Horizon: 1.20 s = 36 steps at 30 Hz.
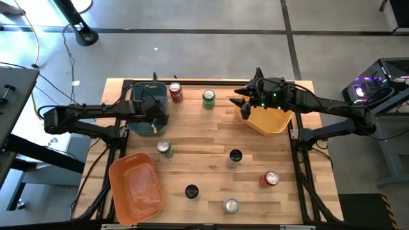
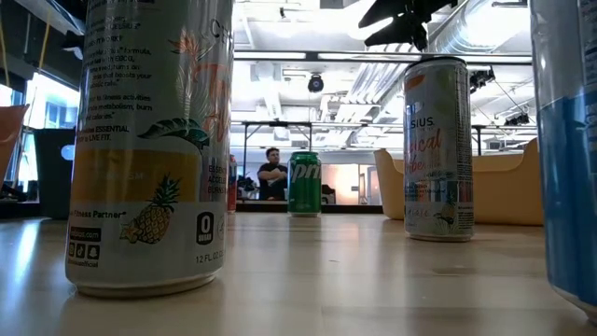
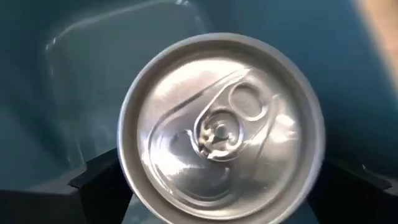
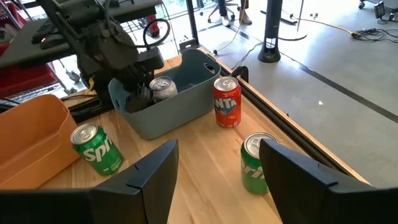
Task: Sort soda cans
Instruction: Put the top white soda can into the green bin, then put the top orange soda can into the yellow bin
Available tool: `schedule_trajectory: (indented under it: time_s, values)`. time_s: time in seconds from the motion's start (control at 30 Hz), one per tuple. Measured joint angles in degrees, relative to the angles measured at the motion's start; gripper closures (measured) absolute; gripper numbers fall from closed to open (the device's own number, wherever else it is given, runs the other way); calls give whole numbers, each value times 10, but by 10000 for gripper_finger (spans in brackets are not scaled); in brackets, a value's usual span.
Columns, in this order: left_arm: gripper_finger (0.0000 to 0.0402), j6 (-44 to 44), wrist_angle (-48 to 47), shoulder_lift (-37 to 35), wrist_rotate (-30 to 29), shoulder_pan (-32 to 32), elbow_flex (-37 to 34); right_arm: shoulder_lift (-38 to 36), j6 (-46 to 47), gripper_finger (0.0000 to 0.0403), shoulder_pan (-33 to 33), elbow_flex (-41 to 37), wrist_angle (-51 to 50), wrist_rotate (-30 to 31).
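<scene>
My left gripper [image 1: 153, 118] reaches down into the dark teal bin [image 1: 137, 96] and is open around a silver can [image 3: 221, 124], whose top fills the left wrist view. The right wrist view also shows that can [image 4: 163, 87] inside the bin. My right gripper [image 4: 214, 180] hangs open above the yellow bin's left edge [image 1: 246, 115], near a green can [image 1: 209, 98]. Standing upright on the table are a red can [image 1: 176, 92], a second green can [image 1: 165, 149], two black cans [image 1: 235, 156] [image 1: 191, 191], a red can [image 1: 271, 178] and a silver can [image 1: 231, 206]. My left gripper has the silver can between its two open fingers [image 3: 93, 183], which sit on opposite sides of the wall just below the top rim [image 3: 127, 168]. They come from above, pointing down. The can is upright inside the teal bin; whether its base rests on the bin floor I cannot tell.
An orange bin [image 1: 135, 185] lies at the table's near left corner. The yellow bin [image 1: 275, 124] sits far right under my right arm. Bare wood [image 1: 204, 134] lies between the bins. In the low view a person [image 2: 271, 175] stands far behind the table.
</scene>
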Motion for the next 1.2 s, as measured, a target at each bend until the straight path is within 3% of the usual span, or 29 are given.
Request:
schedule_trajectory:
  time_s: [0.2, 0.5, 0.67, 1.0, 1.2]
  values:
    - [3, 25, -16, -15, -13, 0, 23, 0, 0, 182, 0, 0, 0, 0]
    - [2, 24, -131, -64, -28, 0, 58, 0, 0, 182, 0, 0, 0, 0]
    - [2, 50, -137, -104, -17, 0, 89, 0, -4, 182, -1, 0, 13, 0]
    - [2, 175, -10, -168, -37, -8, 137, 0, -15, 182, -1, 0, 37, 1]
    - [2, 202, 134, -131, -37, -1, 137, 0, -20, 182, -1, 0, 43, 1]
